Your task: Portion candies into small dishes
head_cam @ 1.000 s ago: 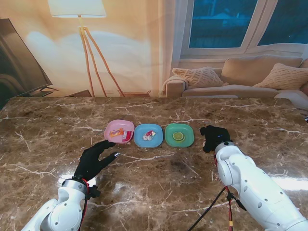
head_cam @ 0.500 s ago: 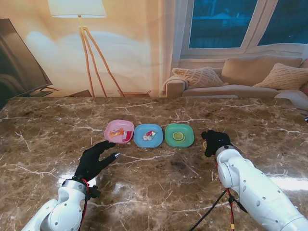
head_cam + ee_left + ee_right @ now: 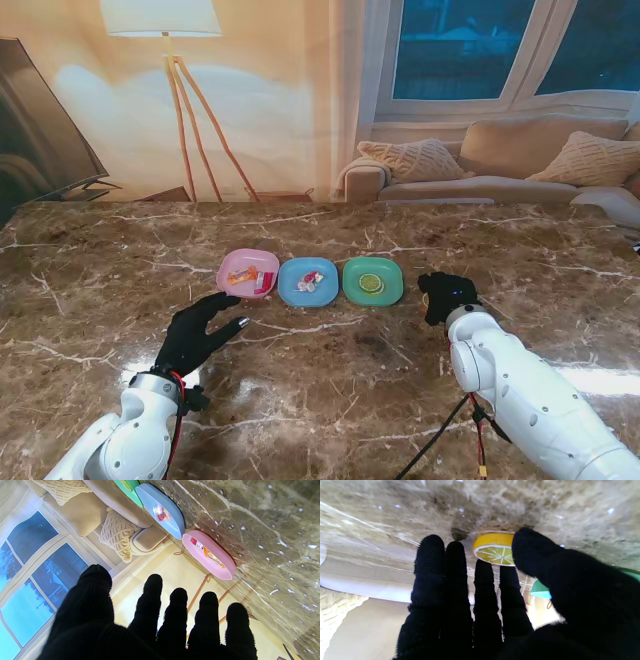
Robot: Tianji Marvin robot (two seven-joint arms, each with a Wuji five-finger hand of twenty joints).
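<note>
right robot hand rests on the marble tabletop just right of the green dish, fingers curled down; from the stand view its grip cannot be judged. left robot hand hovers nearer to me than the pink dish, fingers spread, holding nothing. three dishes sit in a row, pink on the left, blue dish in the middle, green on the right, edges almost touching. wrapped candies lie in the pink and blue dishes; a lemon-slice candy lies in the green one. left wrist view: black fingers apart and bare, pink dish and blue dish beyond them with candies inside. right wrist view: thumb touches the rim of a second yellow lemon-slice candy lying on the tabletop, the other fingers straight beside it, not closed around it; green dish edge just beside.
</note>
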